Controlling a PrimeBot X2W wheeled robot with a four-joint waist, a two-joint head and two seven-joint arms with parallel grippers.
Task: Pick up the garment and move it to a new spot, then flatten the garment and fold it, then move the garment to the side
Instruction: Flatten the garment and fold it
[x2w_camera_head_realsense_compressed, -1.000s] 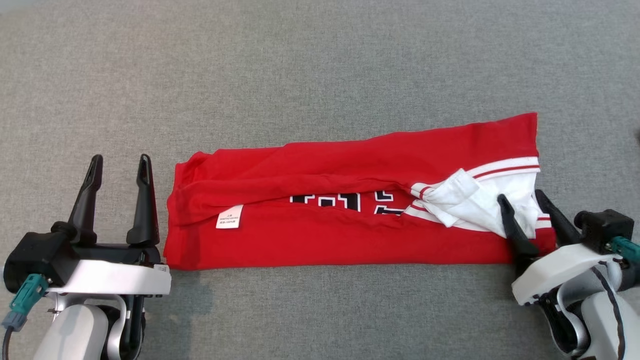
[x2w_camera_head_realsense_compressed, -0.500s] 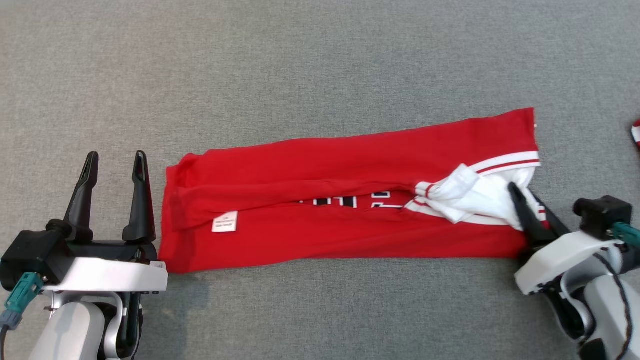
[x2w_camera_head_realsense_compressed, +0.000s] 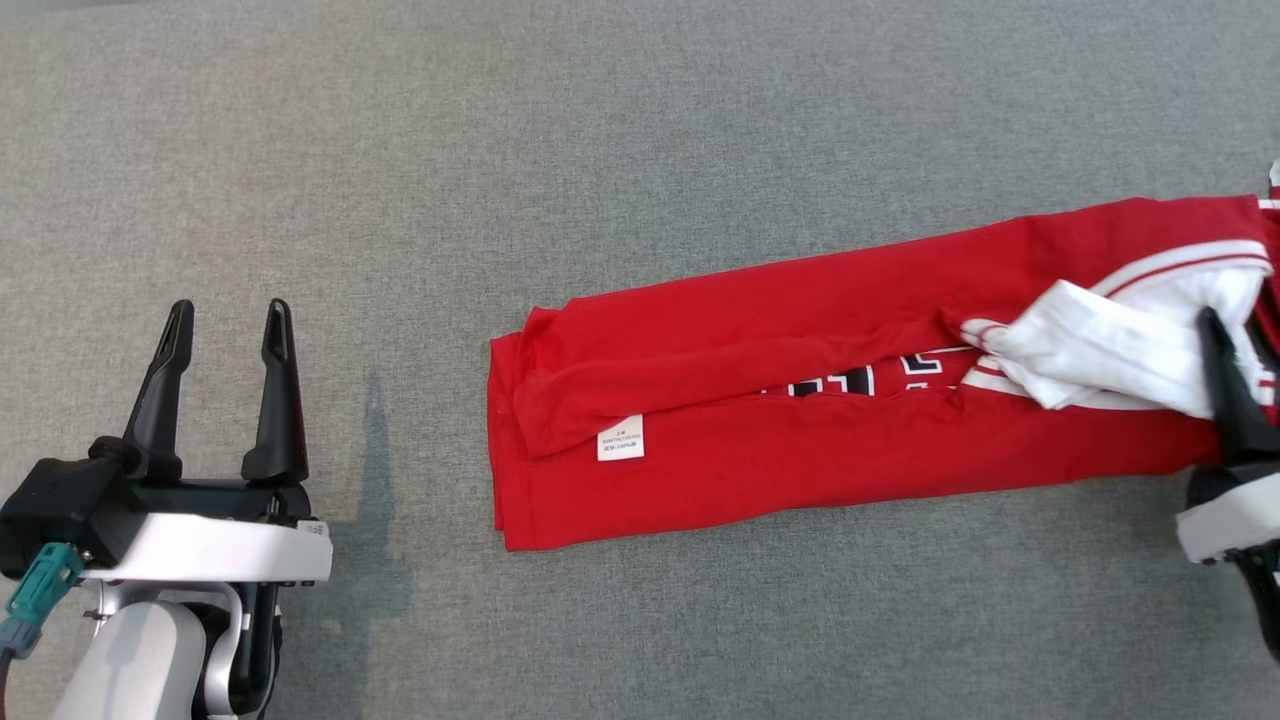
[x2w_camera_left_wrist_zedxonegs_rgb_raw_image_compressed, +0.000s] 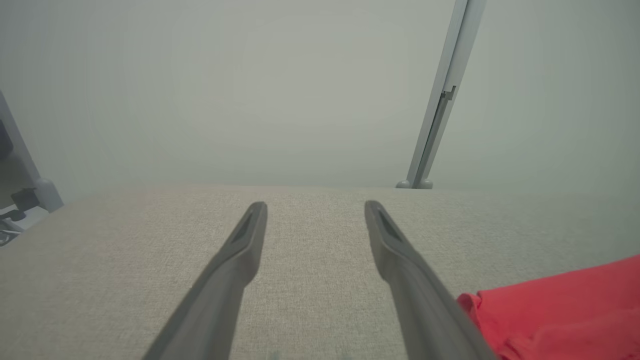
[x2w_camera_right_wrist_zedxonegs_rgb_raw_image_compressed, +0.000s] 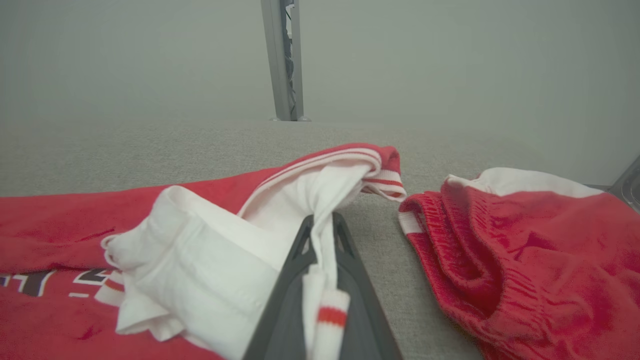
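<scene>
Left hand (x2w_camera_head_realsense_compressed: 228, 310) rests with fingers spread wide, pointing forward; right hand (x2w_camera_right_wrist_zedxonegs_rgb_raw_image_compressed: 321, 222) is pinched tight on the garment (x2w_camera_head_realsense_compressed: 800, 470).

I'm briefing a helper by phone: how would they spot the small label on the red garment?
On the grey fabric surface lies a long folded red garment. At its end nearer the open left gripper, just under the folded-over flap, sits the label. It is a small white square with tiny print, unlike the bigger white red-striped fabric at the far end.

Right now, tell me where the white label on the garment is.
In the head view the white label lies on the red garment near its left end, well right of the left gripper.
</scene>
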